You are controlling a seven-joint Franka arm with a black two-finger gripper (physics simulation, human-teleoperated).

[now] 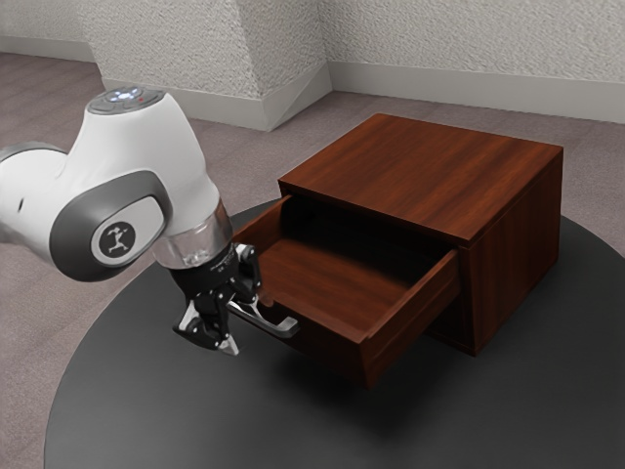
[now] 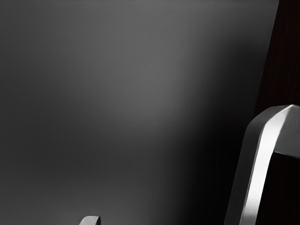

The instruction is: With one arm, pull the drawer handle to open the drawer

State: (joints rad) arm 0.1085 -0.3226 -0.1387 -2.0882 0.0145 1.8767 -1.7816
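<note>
My gripper (image 1: 213, 337) hangs at the lower left of the exterior view, right at the silver handle (image 1: 271, 320) on the drawer's front. I cannot tell whether I am clamped on that handle. The drawer (image 1: 332, 283) stands well out of the dark wooden cabinet (image 1: 459, 186), toward the exterior view's left. The cabinet sits on the round black table (image 1: 488, 410). In the wrist view the handle (image 2: 262, 164) gleams close by my hand.
</note>
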